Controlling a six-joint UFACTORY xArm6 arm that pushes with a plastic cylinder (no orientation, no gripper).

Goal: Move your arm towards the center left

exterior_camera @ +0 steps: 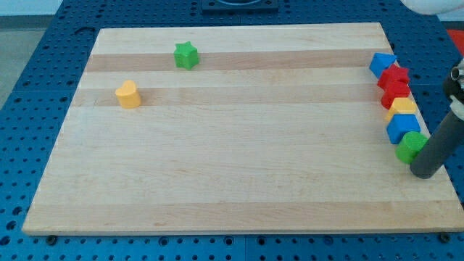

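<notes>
My tip (425, 172) is at the view's right edge of the wooden board (239, 152), just right of and below a green block (411, 146). That green block is the bottom of a column of blocks along the right edge: a blue block (381, 64) at the top, a red star (396, 75), a red block (395, 93), a yellow block (403, 107) and a blue block (402, 127). Far off at the upper left are a green star (186, 55) and a yellow heart-shaped block (128, 94).
The board lies on a blue perforated table (43, 65). Part of the arm's white body (435, 6) shows at the top right corner.
</notes>
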